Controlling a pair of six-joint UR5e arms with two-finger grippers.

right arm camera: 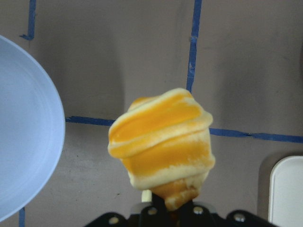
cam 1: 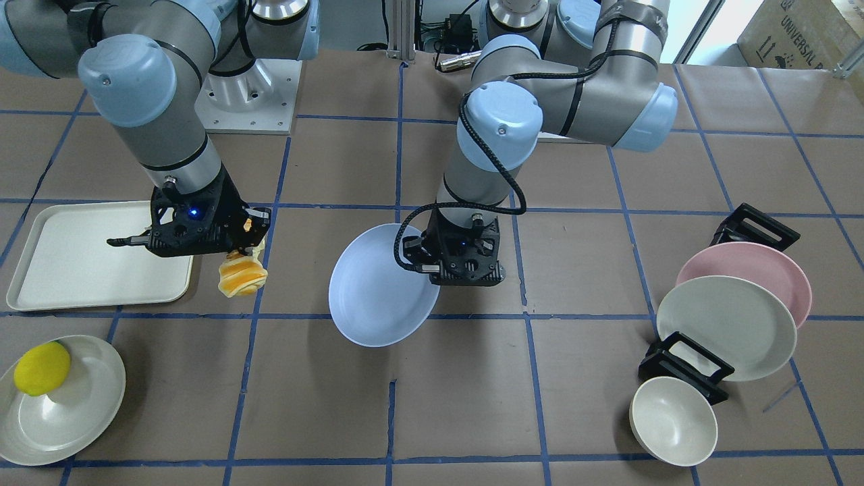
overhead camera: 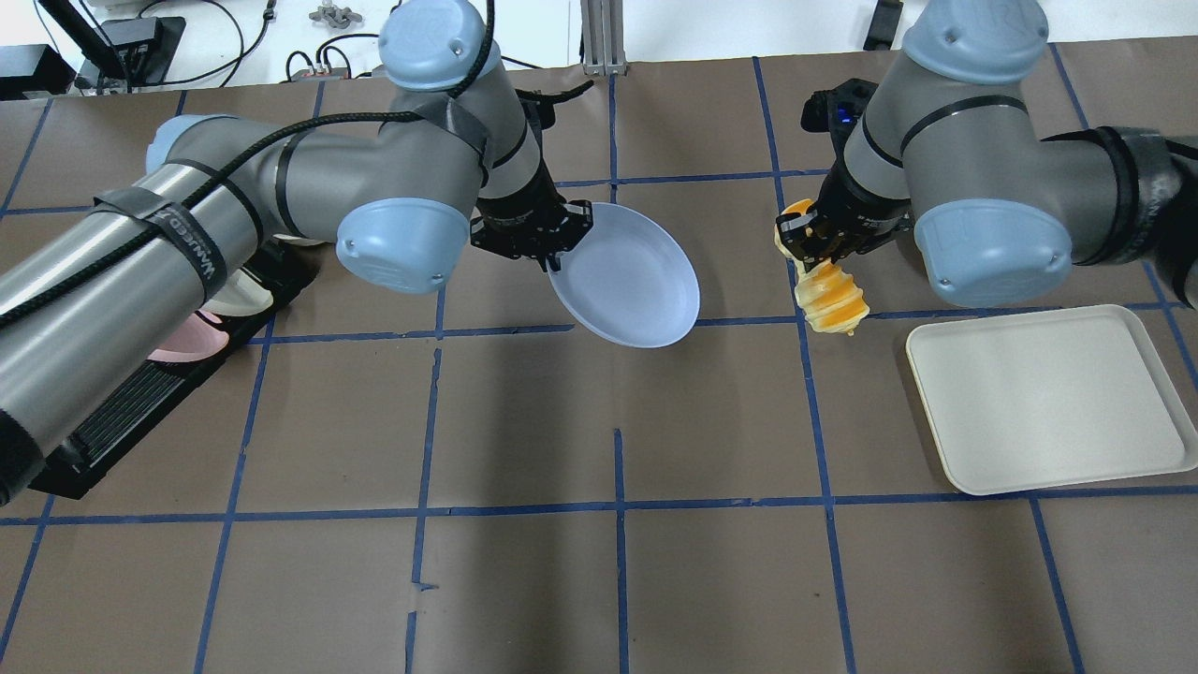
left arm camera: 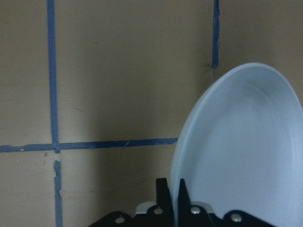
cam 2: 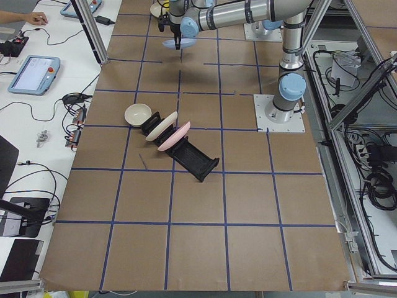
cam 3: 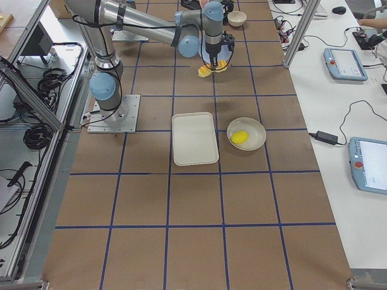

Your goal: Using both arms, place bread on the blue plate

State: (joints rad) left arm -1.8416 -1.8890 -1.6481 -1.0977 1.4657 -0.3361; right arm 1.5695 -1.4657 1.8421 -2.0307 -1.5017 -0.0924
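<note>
Left arm (overhead camera: pixel 281 178) and right arm (overhead camera: pixel 1029 168) aloft, wrists pointing down.
Left gripper (overhead camera: pixel 550 255) pinches the plate (overhead camera: pixel 636 281) by its rim, tilted in the air; right gripper (overhead camera: pixel 807 251) clamps the bread (overhead camera: pixel 831 300) at its top end.

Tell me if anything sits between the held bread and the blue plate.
Nothing visible does. The bread hangs from the right end effector, the blue plate from the left end effector, with only table under the gap.

A robotics lab is being shown: robot arms (cam 2: pixel 236 11) are being carried on bolted steel plates (cam 2: pixel 263 124), the table (overhead camera: pixel 524 580) is being covered in brown paper gridded with blue tape (overhead camera: pixel 618 505), and aluminium framing (cam 3: pixel 302 33), teach pendants (cam 3: pixel 344 63) and cable bundles (cam 2: pixel 372 177) are being kept alongside.
</note>
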